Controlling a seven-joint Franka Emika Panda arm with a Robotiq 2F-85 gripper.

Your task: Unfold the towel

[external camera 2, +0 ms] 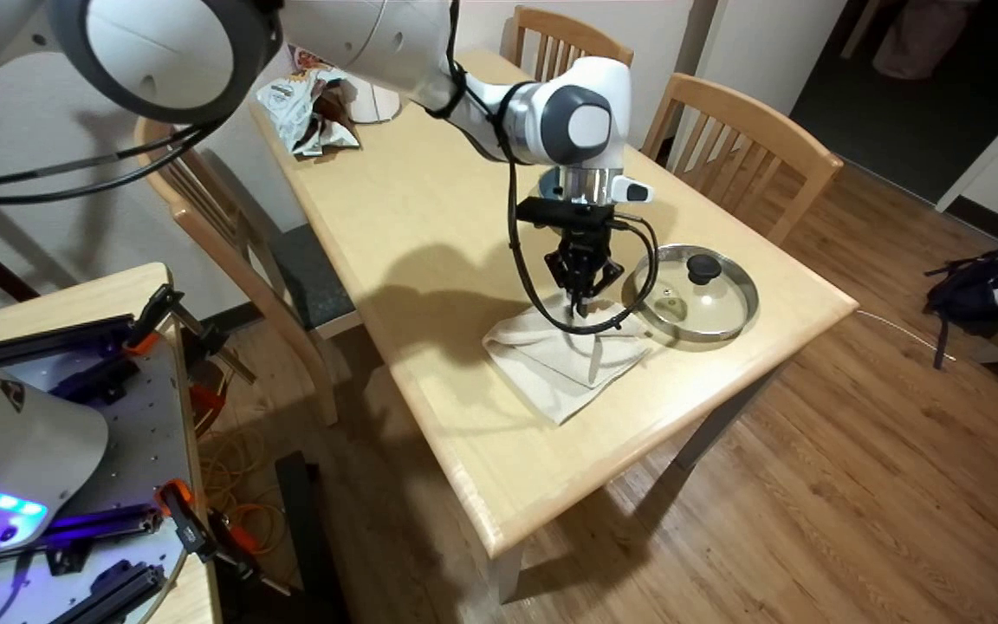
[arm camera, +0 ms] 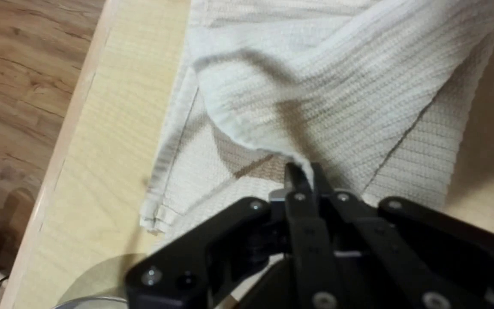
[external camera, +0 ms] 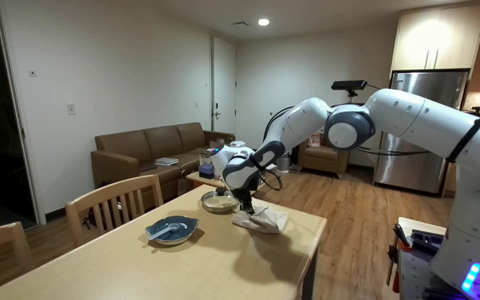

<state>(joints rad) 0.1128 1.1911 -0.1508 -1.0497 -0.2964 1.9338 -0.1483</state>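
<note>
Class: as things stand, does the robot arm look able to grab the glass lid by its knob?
Probably not yet: its fingers are shut on an edge of the towel. Once freed, they likely could: the glass lid lies close by, its black knob uncovered.

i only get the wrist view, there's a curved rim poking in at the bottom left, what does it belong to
Observer: A glass lid with a black knob, as both exterior views show.
Operator: ok and the towel runs off the top of my picture, does it hang off the table there
Observer: No, in an exterior view it ends short of the table edge, with tabletop showing in between.
Operator: anything else on the table i'm missing
Observer: Among other things, a blue dish with a pale, spoon-like utensil resting in it, seen in an exterior view.
</note>
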